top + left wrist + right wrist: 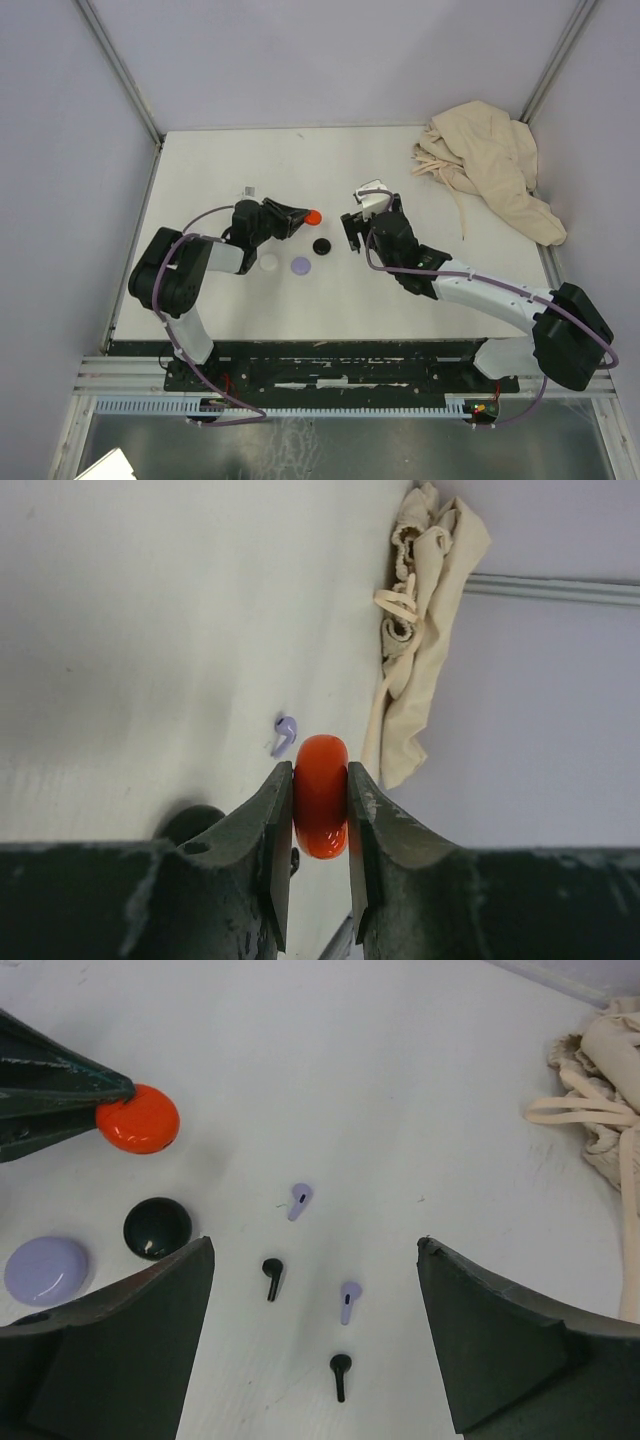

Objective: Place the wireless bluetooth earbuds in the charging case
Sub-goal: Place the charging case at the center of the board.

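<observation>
Beneath the wide right gripper point(315, 1250) we count two lavender buds point(299, 1201) point(348, 1302), two black buds point(271, 1278) point(340, 1375); left gripper point(320, 780) clamps one half-hidden red disc point(140, 1118).

Bright, even, diffuse light from overhead. Tabletop point(300, 170) reads near white, nearly washed out toward its far edge in the left wrist view. Shadows are soft and faint. Small specular spots on the red disc point(321, 795) and black disc point(157, 1228). The wrist views' bottom foreground is soft. Tiny items are unresolved in the top view.
</observation>
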Tool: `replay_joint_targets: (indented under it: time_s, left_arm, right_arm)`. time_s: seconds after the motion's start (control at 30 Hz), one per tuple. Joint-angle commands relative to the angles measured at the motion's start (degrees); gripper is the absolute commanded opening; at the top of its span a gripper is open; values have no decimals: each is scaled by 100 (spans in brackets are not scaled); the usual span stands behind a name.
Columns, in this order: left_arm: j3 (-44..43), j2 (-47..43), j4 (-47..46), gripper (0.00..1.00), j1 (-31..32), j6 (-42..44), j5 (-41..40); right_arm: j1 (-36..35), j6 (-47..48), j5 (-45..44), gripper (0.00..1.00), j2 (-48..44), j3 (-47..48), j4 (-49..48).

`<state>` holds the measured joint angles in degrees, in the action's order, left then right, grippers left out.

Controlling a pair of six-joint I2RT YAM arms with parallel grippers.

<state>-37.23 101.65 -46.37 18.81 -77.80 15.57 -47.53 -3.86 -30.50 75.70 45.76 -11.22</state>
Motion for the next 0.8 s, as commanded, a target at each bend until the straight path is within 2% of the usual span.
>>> replay_joint_targets:
  time_s: [0.0,0.23,0.77]
  left_arm:
    - [-434,-155,864,3,-41,1358,-209]
    - [-524,-303,1450,3,-92,1957,-629]
    - [-478,-153,1438,3,-191,2220,-828]
  right_arm:
    - [69,-337,532,90,-55,263,486]
    - [110,-355,669,90,95,325,498]
    - [121,-423,1026,90,467,455,556]
